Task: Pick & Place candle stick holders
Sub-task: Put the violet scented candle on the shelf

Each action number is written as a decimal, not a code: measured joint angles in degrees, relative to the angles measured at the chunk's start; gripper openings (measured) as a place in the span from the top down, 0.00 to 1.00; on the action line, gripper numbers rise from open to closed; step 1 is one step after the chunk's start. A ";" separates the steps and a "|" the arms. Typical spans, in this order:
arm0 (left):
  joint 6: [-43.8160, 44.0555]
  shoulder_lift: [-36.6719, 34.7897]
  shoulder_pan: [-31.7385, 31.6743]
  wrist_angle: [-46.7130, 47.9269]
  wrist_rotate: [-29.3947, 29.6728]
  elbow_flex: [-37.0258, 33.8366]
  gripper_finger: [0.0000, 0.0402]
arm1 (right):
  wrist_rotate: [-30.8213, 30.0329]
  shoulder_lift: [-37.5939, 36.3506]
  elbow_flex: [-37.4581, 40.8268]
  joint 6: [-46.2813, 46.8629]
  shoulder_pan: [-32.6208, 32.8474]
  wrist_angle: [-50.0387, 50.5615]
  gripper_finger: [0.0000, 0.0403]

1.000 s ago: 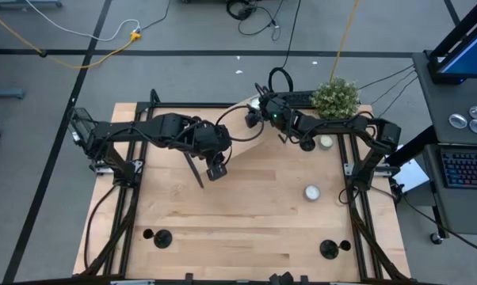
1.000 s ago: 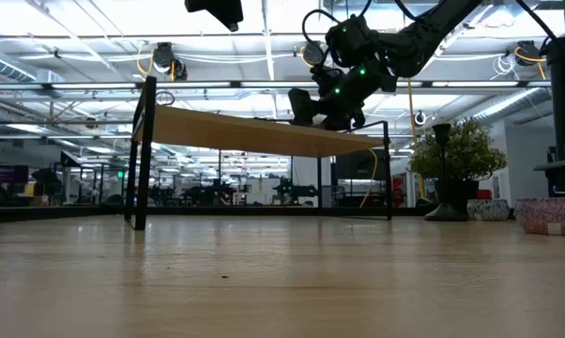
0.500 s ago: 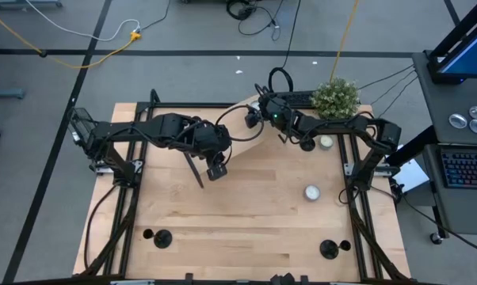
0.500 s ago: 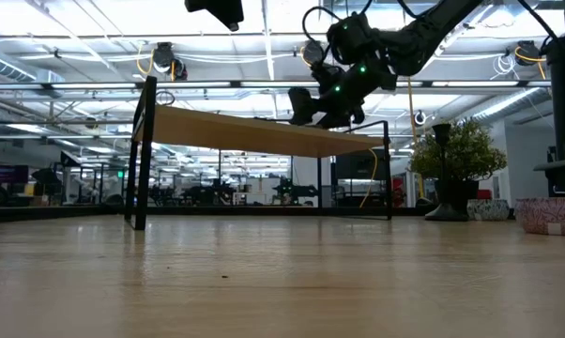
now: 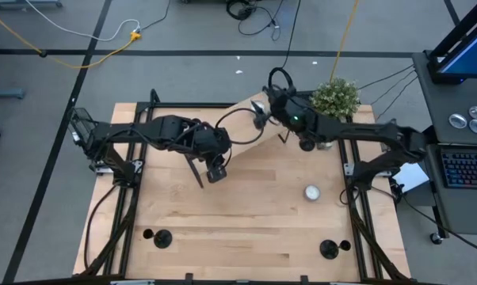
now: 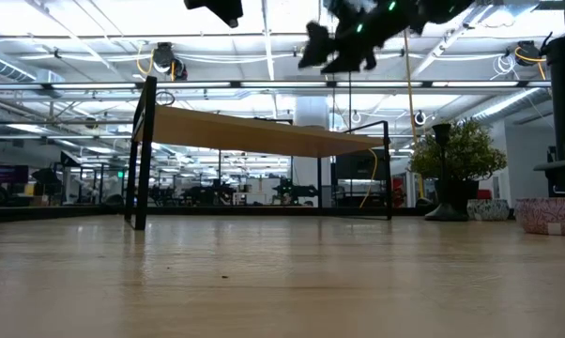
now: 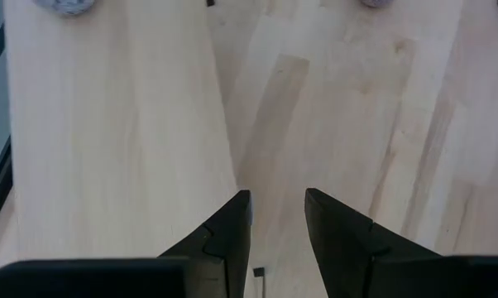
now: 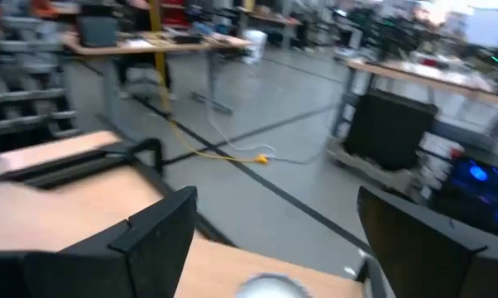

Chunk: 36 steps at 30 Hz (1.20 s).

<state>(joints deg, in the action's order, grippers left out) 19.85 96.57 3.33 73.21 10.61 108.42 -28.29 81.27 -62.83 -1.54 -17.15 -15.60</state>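
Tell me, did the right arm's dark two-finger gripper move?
Yes. The right gripper has risen and shifted toward the table's far edge, ending higher above the tilted wooden board in the low view.

My high camera looks straight down on the whole table [image 5: 246, 222] from well above. My low one sits at tabletop height, facing level across the wood into the room. The left wrist camera points down, close over the boards. The right wrist camera faces outward over the table's edge to the room, which the low view also shows.
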 joint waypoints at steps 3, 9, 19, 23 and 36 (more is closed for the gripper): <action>-1.83 0.00 1.20 0.00 0.00 0.00 0.70 | 0.01 -5.24 -0.09 -0.80 4.74 7.89 0.20; -4.55 0.00 2.51 -0.54 2.22 0.00 0.70 | -0.03 -14.08 -0.09 5.20 15.92 27.98 0.25; -4.65 -7.36 3.06 -18.90 -1.75 -15.11 0.70 | 0.07 -19.16 -0.09 28.01 28.20 53.55 0.29; -1.29 -14.32 3.98 -27.03 -1.51 -24.40 0.70 | 3.30 -19.10 -0.07 35.39 30.66 60.46 0.29; 1.69 -40.63 12.59 -43.79 9.77 -46.82 0.70 | 17.31 -19.10 -0.07 58.06 31.13 84.17 0.30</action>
<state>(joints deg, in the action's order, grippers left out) 21.54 55.94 15.93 29.42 20.38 61.61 -10.99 62.17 -62.89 56.51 13.98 68.57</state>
